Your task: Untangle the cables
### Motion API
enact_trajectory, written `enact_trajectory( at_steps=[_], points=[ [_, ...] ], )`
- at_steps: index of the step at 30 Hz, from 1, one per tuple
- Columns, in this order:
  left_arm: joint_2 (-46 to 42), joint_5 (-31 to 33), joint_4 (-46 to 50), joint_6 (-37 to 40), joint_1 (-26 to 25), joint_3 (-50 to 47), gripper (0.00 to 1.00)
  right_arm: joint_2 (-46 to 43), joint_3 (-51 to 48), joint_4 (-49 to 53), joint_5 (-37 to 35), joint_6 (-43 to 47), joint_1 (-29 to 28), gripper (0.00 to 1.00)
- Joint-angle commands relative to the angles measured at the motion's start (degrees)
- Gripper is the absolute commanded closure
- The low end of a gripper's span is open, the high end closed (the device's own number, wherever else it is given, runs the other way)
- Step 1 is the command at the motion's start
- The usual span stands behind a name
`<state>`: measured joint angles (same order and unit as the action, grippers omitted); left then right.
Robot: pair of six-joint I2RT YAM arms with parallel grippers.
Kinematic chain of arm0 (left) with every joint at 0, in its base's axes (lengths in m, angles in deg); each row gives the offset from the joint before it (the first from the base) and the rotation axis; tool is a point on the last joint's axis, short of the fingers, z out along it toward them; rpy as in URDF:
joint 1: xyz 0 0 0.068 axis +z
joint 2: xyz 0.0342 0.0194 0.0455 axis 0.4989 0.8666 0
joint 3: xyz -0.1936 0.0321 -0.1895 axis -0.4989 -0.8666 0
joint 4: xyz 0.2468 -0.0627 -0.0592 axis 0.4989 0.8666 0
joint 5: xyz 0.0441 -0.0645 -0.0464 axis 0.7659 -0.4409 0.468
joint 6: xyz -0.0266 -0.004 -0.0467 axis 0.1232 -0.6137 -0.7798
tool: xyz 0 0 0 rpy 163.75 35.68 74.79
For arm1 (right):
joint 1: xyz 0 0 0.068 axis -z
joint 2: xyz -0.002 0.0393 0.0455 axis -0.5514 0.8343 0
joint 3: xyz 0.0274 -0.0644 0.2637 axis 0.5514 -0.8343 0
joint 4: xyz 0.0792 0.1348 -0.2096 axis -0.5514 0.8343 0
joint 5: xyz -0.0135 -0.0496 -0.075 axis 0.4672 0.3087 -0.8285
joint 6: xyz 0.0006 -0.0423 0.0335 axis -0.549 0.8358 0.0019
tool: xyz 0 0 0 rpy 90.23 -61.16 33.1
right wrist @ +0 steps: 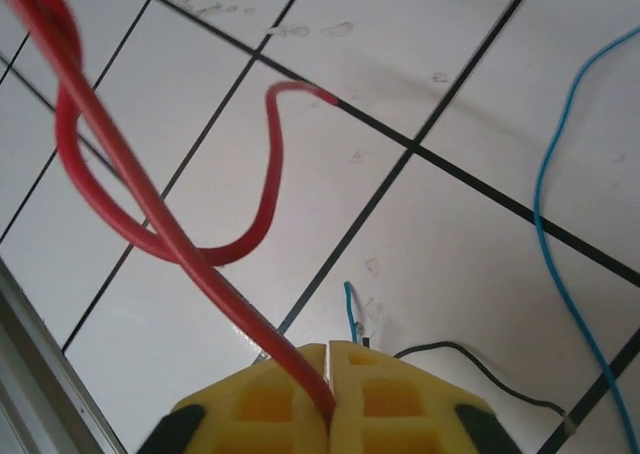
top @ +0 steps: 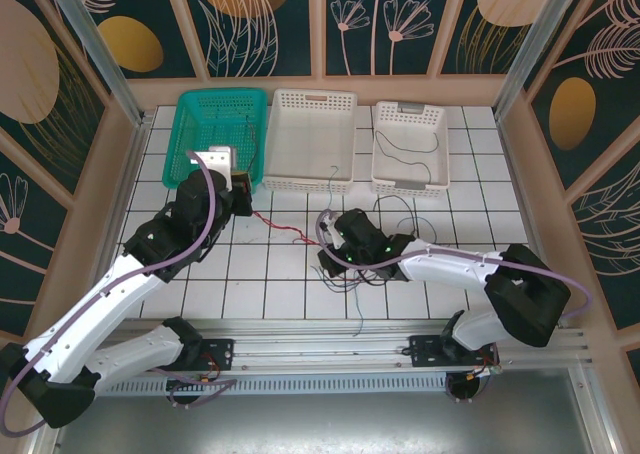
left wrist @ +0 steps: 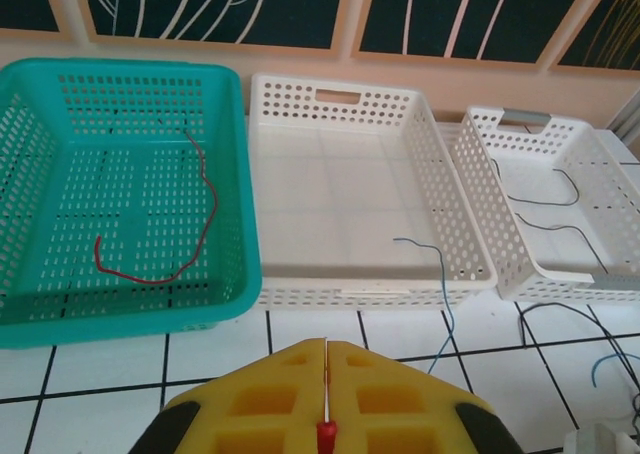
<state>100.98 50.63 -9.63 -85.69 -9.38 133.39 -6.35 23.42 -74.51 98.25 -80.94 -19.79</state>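
The white tiled table (top: 270, 294), glossy with dark grout lines, has its near part hidden under both arms in the top view. Beyond the left fingers (left wrist: 327, 369) stand three perforated plastic baskets in a row. A teal basket (left wrist: 120, 319) is ahead and to the left, a middle white basket (left wrist: 350, 294) with a slot handle is ahead and to the right, and a right white basket (left wrist: 495, 209) farther right is cut off by the frame edge. The left fingers, ribbed yellow pads, are pressed together on a red cable (top: 285, 229), of which only a short stub shows at the seam. From above, that cable runs in slight waves across the tiles to the right fingers (right wrist: 329, 374), which are clamped tight on it too (both tips are hard to make out from above, under the dark wrist housings). Ahead of the right fingers the cable crosses its own loop and blurs out at the frame corner. To their right a blue cable (right wrist: 545, 224) curves over the tiles, and a black cable (right wrist: 455, 345) passes just beside the pad. On their near side lies a clump of thin dark cables (top: 365, 274), too fine to tell apart. A second red cable (left wrist: 205, 204) snakes inside the teal basket. Another blue cable (left wrist: 440, 274) droops over the middle basket's front wall, and two black cables (left wrist: 545, 199) lie in the right basket.
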Motion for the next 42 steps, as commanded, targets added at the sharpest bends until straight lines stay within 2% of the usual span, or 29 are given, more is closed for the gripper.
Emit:
enact_trajectory(
  at_steps=[1,5,8,10,13,21,26,29,33,35,39,42],
  points=[
    [-1.71,4.15,0.41,1.73,0.33,2.18,1.00,-0.29,0.54,0.74,-5.18,0.36,-0.27,1.00],
    [-2.57,9.12,3.17,4.01,0.29,3.61,1.00,-1.71,-0.17,2.36,-10.40,-1.48,0.72,1.00],
    [-2.97,13.13,5.50,5.54,0.29,4.64,1.00,-3.51,-2.05,2.16,-10.65,-4.04,4.23,1.00],
    [-3.31,15.80,6.92,6.67,0.29,5.20,1.00,-5.21,-4.25,1.58,-9.60,-6.53,8.31,1.00],
    [-4.26,18.55,8.22,7.96,0.29,5.82,1.00,-8.80,-8.20,-0.96,-4.03,-9.25,14.18,1.00],
    [-5.08,22.63,9.85,10.27,0.31,8.01,1.00,-14.83,-11.74,-1.53,-1.11,-12.54,21.19,1.00],
    [-4.93,22.28,8.64,11.00,0.29,8.93,1.00,-15.69,-13.13,-4.30,3.31,-13.58,21.54,1.00],
    [-3.88,23.39,7.98,12.26,0.29,10.30,1.00,-15.70,-13.22,-3.82,2.19,-14.10,21.53,1.00],
    [-2.72,24.90,7.11,14.35,0.29,12.61,1.00,-15.69,-14.69,-4.27,3.98,-15.78,25.49,1.00],
    [-2.19,25.05,6.32,15.20,0.29,13.29,1.00,-15.78,-15.21,-5.56,5.35,-15.88,25.72,1.00],
    [-0.16,28.74,3.13,18.61,0.29,13.29,1.00,-16.73,-15.60,-6.90,6.67,-16.32,25.73,1.00],
    [1.68,32.04,-2.89,23.06,0.62,11.94,1.00,-17.68,-15.42,-6.86,7.26,-16.06,25.60,1.00]
  ],
)
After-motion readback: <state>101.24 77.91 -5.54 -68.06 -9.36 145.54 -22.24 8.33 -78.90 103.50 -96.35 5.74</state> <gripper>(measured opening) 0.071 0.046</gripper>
